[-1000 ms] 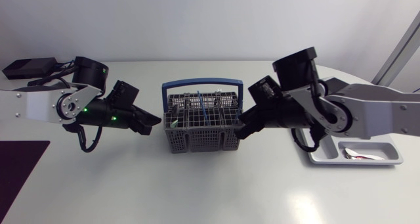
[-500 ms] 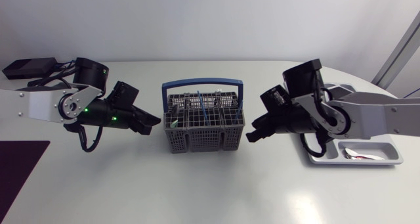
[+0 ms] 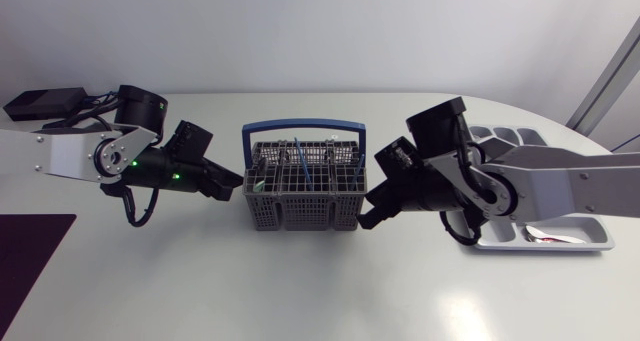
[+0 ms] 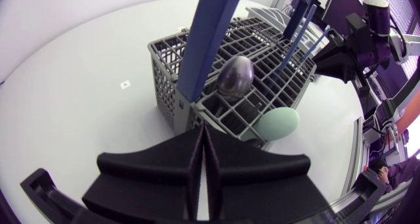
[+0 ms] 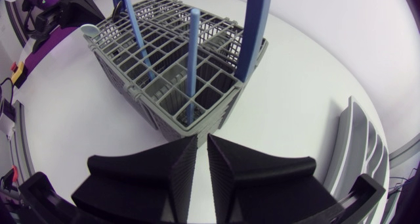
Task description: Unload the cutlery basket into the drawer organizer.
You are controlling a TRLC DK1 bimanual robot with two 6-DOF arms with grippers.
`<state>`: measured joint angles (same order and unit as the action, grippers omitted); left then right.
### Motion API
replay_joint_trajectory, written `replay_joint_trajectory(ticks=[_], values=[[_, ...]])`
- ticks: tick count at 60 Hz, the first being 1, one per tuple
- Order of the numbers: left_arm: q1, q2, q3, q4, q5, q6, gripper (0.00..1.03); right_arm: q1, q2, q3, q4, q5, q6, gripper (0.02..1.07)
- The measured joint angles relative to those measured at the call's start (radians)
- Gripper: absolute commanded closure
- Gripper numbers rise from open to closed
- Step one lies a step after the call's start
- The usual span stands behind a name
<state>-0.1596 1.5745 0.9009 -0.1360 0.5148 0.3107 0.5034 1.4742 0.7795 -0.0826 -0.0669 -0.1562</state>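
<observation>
The grey cutlery basket (image 3: 300, 196) with a blue handle (image 3: 303, 126) stands mid-table. It holds blue-handled pieces (image 5: 190, 60), a dark metal spoon (image 4: 235, 76) and a pale green spoon (image 4: 279, 122). My left gripper (image 3: 236, 184) is shut and empty, with its tip at the basket's left wall. My right gripper (image 3: 366, 219) sits low at the basket's right front corner. Only a thin slit shows between its fingers, and nothing is in it (image 5: 202, 161). The white drawer organizer (image 3: 590, 243) lies at the right with one spoon (image 3: 548, 237) in a compartment.
A black box with cables (image 3: 42, 103) lies at the far left. A dark mat (image 3: 25, 261) covers the front left corner. The organizer's ribbed edge (image 5: 357, 152) lies beside my right gripper.
My right gripper drew back to the right of the basket, then returned to its right front corner. The basket has shifted slightly to the left. The left arm has barely moved.
</observation>
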Motion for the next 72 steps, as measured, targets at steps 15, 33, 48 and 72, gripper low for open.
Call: replay_joint_trajectory(ticks=[15, 33, 48, 72], values=[[0.000, 0.005, 0.000, 0.000, 0.001, 0.000, 1.00, -0.008, 0.000, 0.000, 0.001, 0.006, 0.000, 0.88], [0.022, 0.003, 0.000, 0.000, 0.002, 0.000, 0.99, -0.025, -0.003, 0.000, 0.007, 0.043, -0.001, 0.86], [0.111, -0.171, -0.023, -0.100, -0.001, 0.013, 0.86, -0.079, -0.104, -0.032, -0.005, 0.047, -0.006, 0.49], [-0.250, -0.397, -0.023, -0.340, -0.443, 0.060, 0.61, -0.079, -0.200, -0.073, -0.089, 0.054, -0.013, 0.22]])
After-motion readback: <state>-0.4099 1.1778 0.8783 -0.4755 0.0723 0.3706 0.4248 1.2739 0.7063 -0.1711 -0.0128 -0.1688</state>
